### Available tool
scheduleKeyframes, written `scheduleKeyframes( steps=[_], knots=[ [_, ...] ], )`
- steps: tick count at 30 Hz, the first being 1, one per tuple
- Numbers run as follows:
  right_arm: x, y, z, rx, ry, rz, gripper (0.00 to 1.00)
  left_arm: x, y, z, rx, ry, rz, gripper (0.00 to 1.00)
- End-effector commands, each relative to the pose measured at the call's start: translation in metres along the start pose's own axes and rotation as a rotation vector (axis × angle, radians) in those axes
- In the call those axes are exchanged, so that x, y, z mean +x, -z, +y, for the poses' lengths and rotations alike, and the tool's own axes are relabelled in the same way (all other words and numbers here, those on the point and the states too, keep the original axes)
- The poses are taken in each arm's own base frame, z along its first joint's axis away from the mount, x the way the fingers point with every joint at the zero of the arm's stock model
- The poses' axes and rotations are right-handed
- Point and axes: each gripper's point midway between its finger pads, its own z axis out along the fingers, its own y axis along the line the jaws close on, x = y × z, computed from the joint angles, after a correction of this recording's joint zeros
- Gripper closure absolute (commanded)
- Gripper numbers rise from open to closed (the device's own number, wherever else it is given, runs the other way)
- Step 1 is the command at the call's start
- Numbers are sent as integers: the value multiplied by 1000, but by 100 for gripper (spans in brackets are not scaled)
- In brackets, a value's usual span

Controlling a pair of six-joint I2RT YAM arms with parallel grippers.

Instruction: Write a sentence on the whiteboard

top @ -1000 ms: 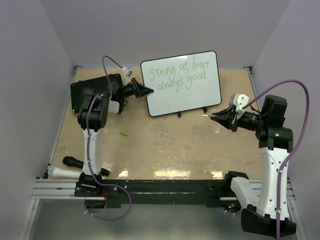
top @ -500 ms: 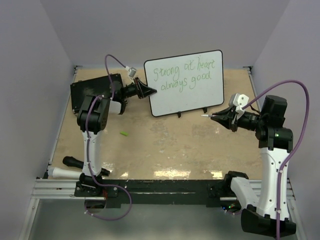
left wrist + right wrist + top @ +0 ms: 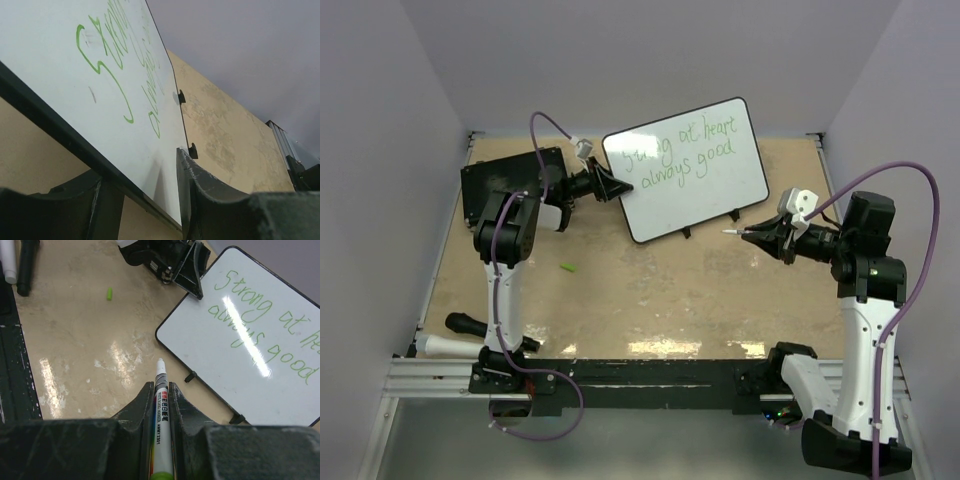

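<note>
Whiteboard (image 3: 705,190) with the sentence (image 3: 695,150) stands tilted at far-centre table (image 3: 650,290), left claw (image 3: 620,185) straddling its left edge, likely steadying, clamped or not can't tell; right claw (image 3: 160,385) closed on marker (image 3: 161,412), tip off the board.

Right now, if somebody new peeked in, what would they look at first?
Probably the whiteboard, tilted at the back of the table, with the sentence in green on it: "Strong at heart always good". The left gripper has its jaws around the board's left edge. Over on the right, the right gripper is shut on a marker that points toward the board.
</note>
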Motion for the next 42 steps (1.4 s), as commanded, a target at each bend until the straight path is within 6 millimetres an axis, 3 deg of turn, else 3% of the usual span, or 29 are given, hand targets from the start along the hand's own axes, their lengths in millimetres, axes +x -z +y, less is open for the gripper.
scheduleKeyframes(
  steps=[1, 6, 11, 12, 13, 20, 21, 23, 24, 25, 26, 27, 29, 30, 32, 35, 37, 38, 39, 41, 42],
  knots=[
    [-3, 1, -2, 11, 10, -7, 100, -53, 1, -33, 93, -323, -139, 51],
    [-2, 1, -2, 11, 11, -5, 100, -57, 2, -35, 89, -333, -146, 41],
    [-2, 1, -2, 12, 15, -5, 100, -65, 4, -39, 73, -343, -164, 23],
    [-2, 1, -2, 14, 18, -4, 100, -65, 5, -38, 64, -338, -163, 17],
    [-2, 1, -2, 14, 16, -4, 100, -64, 6, -36, 52, -330, -161, 1],
    [-2, 1, -2, 9, 23, -6, 100, -74, 20, -29, -54, -328, -183, 0],
    [-3, 1, -1, 10, 27, -7, 100, -70, 29, -26, -79, -312, -182, 0],
    [-2, 0, -4, 10, 29, -7, 100, -80, 41, -32, -122, -314, -208, 0],
    [-1, -1, -5, 7, 31, -8, 100, -70, 54, -30, -157, -287, -200, 0],
    [1, -1, -6, 7, 30, -6, 100, -79, 61, -39, -177, -304, -207, 0],
    [1, -2, -9, 11, 39, -8, 100, -79, 71, -38, -227, -288, -217, 0],
    [2, -3, -10, 10, 41, -10, 100, -63, 84, -36, -281, -241, -198, 0],
    [5, -7, -12, -2, 42, -22, 100, -72, 108, -38, -423, -219, -222, 0],
    [7, -8, -13, -10, 38, -28, 100, -55, 121, -36, -497, -167, -205, 0],
    [11, -11, -15, -12, 41, -32, 100, -46, 146, -34, -690, -24, -195, 0],
    [19, -14, -19, -6, 36, -28, 100, -3, 179, -43, -926, 250, -158, 0],
    [26, -15, -18, -2, 23, -23, 100, 20, 188, -65, -1034, 354, -105, 0],
    [27, -15, -19, 5, 24, -22, 100, 21, 199, -65, -1134, 344, -125, 0],
    [32, -15, -19, 14, 18, -11, 100, 39, 197, -78, -1172, 366, -60, 0],
    [27, -14, -19, 34, 32, -25, 100, 34, 207, -90, -1278, 471, -142, 0],
    [29, -14, -18, 36, 24, -28, 100, 52, 215, -99, -1331, 537, -84, 0]
  ],
)
